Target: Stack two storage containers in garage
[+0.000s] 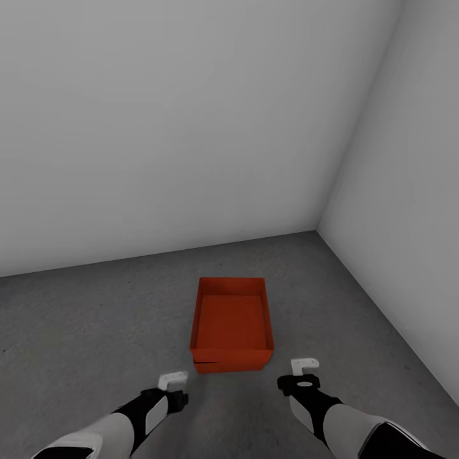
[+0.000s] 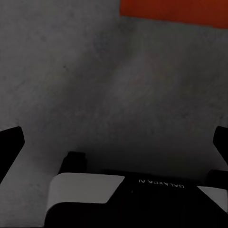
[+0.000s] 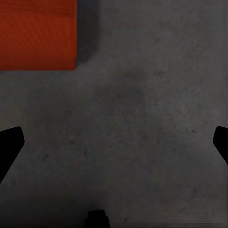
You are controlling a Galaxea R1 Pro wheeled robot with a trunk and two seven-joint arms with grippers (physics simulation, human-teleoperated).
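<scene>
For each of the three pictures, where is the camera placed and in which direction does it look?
Head view: on the robot's head, facing forward and down at the red bin near a wall corner; both arms show.
Left wrist view: near the left gripper, facing the grey floor; dark fingertips show.
Right wrist view: near the right gripper, facing the floor.
All views share the bin and floor.

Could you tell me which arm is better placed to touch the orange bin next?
Right, narrowly: its open claw sits level with the bin's near wall, while the left claw, also open, hangs slightly further back.
</scene>
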